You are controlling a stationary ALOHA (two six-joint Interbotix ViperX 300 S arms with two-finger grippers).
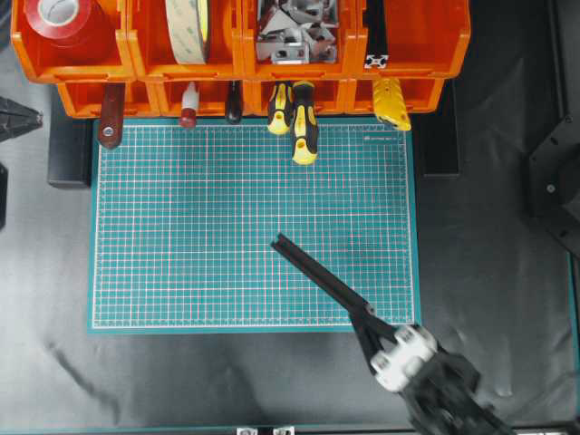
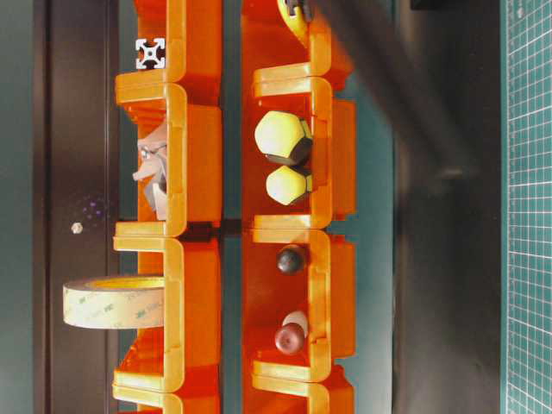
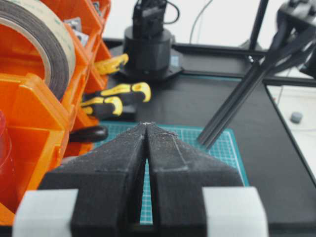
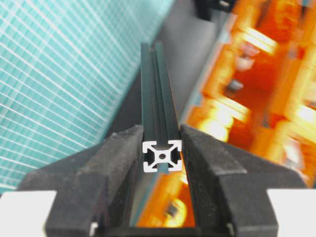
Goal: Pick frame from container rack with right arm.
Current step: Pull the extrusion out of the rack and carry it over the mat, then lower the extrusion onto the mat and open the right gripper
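My right gripper [image 1: 361,314] [image 4: 162,134] is shut on one end of the frame [image 1: 317,272] [image 4: 159,94], a slim black slotted bar with a silvery cut end. It holds the bar over the front right part of the green mat, pointing up-left, well clear of the orange container rack [image 1: 136,69] [image 2: 198,155] [image 4: 276,89]. In the left wrist view the held frame [image 3: 237,103] slants above the mat. A second black bar [image 1: 375,36] [image 2: 150,53] lies in the rack's top right bin. My left gripper [image 3: 146,125] [image 1: 18,118] rests shut and empty at the far left.
The green cutting mat [image 1: 227,227] lies in front of the rack. Yellow-and-black screwdriver handles [image 1: 303,127] [image 3: 116,98] stick out of the lower bins. The upper bins hold red tape [image 1: 68,20], a beige tape roll [image 1: 188,27] [image 2: 112,302] and metal brackets [image 1: 294,36].
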